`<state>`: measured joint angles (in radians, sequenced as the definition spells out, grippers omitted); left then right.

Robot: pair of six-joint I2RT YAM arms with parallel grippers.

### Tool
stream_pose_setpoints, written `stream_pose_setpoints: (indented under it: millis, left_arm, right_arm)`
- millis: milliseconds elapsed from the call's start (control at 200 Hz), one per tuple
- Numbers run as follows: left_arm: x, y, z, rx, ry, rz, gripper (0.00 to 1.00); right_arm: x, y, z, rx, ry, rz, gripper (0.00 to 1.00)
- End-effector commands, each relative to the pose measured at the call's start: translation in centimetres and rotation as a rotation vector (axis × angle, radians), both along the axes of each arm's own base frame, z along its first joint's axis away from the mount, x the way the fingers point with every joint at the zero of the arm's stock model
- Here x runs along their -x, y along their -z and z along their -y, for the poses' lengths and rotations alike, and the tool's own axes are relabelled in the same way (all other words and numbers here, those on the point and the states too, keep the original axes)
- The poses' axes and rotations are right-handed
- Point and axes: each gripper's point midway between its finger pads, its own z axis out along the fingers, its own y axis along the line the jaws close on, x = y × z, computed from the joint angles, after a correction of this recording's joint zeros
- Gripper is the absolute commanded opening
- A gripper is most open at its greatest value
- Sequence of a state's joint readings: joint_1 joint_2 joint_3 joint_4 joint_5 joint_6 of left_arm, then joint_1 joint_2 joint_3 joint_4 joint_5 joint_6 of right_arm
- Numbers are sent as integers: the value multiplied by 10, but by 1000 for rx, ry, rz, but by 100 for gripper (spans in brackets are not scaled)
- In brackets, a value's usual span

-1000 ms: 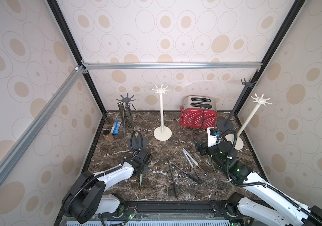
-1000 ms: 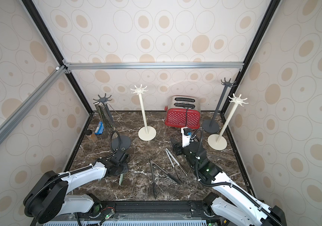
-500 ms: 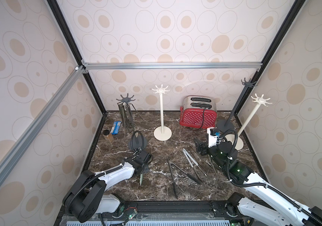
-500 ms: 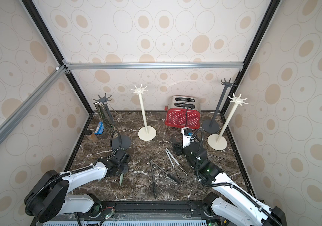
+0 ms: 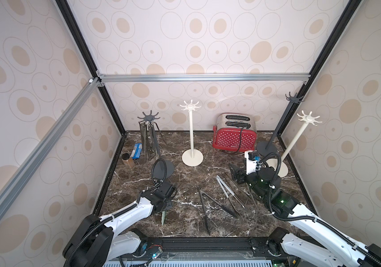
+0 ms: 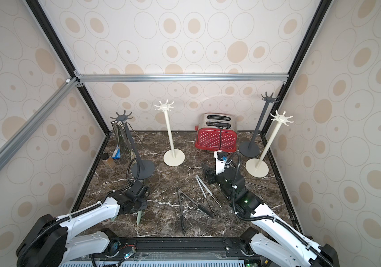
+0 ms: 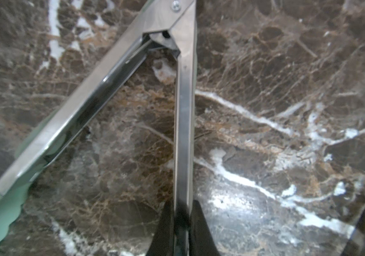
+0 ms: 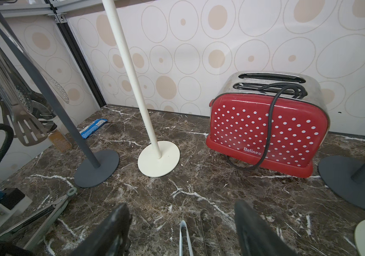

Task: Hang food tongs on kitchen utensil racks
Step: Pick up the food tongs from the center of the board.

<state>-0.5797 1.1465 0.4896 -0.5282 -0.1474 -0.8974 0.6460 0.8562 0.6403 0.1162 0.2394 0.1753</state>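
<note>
My left gripper (image 7: 182, 221) is shut on one steel arm of pale-green-tipped food tongs (image 7: 183, 133) lying on the marble; their hinge points away from it. In both top views the gripper (image 5: 165, 206) (image 6: 139, 206) sits low at front left, with a green tip (image 5: 163, 218) poking out. My right gripper (image 8: 181, 212) (image 5: 237, 175) stands open high above the table. Black tongs (image 5: 208, 208) lie mid-front. The left dark grey rack (image 5: 149, 118) holds several hung tongs. The cream racks (image 5: 190, 129) (image 5: 298, 136) and the far dark grey rack (image 5: 277, 124) hold nothing.
A red dotted toaster (image 5: 234, 136) with its cord stands at the back. A blue packet (image 5: 136, 150) and a brown jar (image 5: 128, 160) lie by the left wall. The rack bases (image 8: 159, 158) (image 8: 97, 167) stand on the marble ahead of my right gripper.
My left gripper's jaws have closed a little more onto the tongs' arm. My left arm has moved a little toward the front left; my right arm has stayed still.
</note>
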Motion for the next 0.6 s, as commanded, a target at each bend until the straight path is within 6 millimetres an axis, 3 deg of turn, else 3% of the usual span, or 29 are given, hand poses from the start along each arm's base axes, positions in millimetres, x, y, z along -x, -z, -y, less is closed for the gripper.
stream_pose_setpoints:
  millis: [0, 401, 596]
  left_arm:
    - [28, 2, -12, -25, -9, -100, 0]
    - [38, -13, 4, 76, 89, -93, 0]
    - [21, -45, 28, 143, 216, 11, 0]
  right_arm:
    - [3, -10, 0, -26, -8, 10, 77]
    - [8, -14, 5, -35, 0, 12, 77]
    - [9, -17, 9, -38, 16, 20, 76]
